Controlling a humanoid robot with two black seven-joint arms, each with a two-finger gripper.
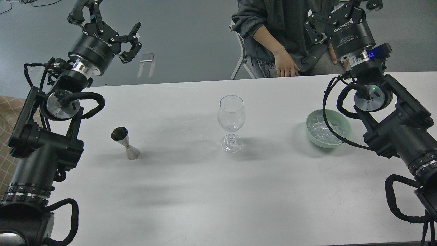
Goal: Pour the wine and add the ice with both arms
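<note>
The left tool (106,29) hangs open, raised beyond the desk's (191,191) far-left edge; the upright jigger (125,142), presumably holding the wine, stands nearer and slightly right. The right tool (333,13) looks open, far above the ice (324,131) in the green bowl (344,127).

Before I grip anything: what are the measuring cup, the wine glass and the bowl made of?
Measuring cup: polished metal, mirror-like sheen. Wine glass: clear glass, table visible through it. Bowl: pale green, matte, probably ceramic or plastic; I cannot tell which.
</note>
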